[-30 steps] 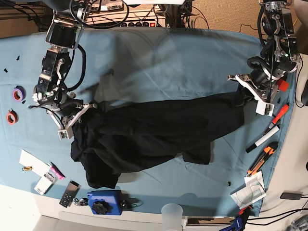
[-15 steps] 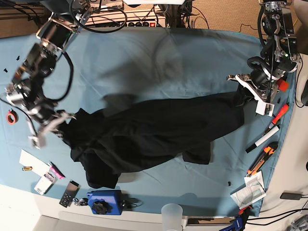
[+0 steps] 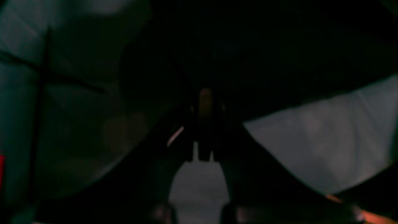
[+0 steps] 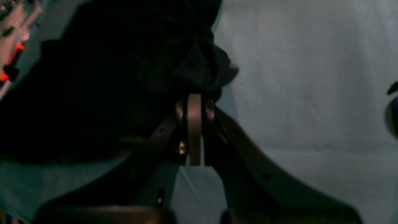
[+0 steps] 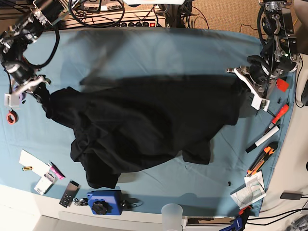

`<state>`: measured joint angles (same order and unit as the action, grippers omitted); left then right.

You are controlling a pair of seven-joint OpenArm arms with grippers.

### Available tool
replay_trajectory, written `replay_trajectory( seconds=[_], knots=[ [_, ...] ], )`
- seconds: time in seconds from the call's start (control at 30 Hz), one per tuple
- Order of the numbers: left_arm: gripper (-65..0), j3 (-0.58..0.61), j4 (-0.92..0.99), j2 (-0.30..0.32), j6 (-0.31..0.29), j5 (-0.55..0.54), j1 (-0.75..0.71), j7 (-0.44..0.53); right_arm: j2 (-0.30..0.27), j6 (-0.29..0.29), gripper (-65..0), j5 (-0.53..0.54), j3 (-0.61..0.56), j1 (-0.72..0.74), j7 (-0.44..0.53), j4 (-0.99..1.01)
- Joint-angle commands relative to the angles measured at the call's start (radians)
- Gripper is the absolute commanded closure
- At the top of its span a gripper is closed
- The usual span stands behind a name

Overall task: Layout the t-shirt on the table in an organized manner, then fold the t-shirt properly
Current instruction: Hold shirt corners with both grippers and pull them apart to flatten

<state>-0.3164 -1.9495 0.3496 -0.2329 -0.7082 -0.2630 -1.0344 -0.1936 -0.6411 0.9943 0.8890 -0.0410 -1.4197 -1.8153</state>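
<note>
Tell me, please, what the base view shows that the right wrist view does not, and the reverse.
Only the base view shows the whole t-shirt stretched between both arms, the left gripper, and the tools along the table edges. Only the right wrist view shows the right gripper close up, shut on bunched black fabric. Both show the black shirt on the blue cloth.

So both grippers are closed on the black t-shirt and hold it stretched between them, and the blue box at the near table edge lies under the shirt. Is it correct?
Not fully. The blue box lies apart from the t-shirt, uncovered on the table, as the base view shows. The rest is correct: the left gripper and right gripper are closed on the shirt, holding it stretched between them.
</note>
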Motion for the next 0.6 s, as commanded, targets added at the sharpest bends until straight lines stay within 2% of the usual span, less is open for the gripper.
replay_trajectory(
  seconds=[0.0, 0.13, 0.27, 0.57],
  knots=[
    [0.0, -0.007, -0.016, 0.013, 0.003, -0.011, 0.005, 0.002, -0.017, -0.012, 0.0, 0.038, 0.021, -0.002, 0.023, -0.019],
    [0.0, -0.007, -0.018, 0.013, 0.003, -0.014, -0.01, -0.017, -0.017, -0.021, 0.0, 0.08, 0.058, -0.051, 0.023, -0.019],
    [0.0, -0.007, -0.019, 0.014, 0.003, -0.049, -0.032, -0.029, -0.017, -0.022, 0.0, 0.097, 0.059, -0.1, 0.023, -0.019],
    [0.0, -0.008, -0.035, 0.014, 0.003, -0.048, -0.053, -0.103, -0.017, -0.034, 0.0, 0.157, 0.059, -0.173, 0.023, -0.021]
  ],
)
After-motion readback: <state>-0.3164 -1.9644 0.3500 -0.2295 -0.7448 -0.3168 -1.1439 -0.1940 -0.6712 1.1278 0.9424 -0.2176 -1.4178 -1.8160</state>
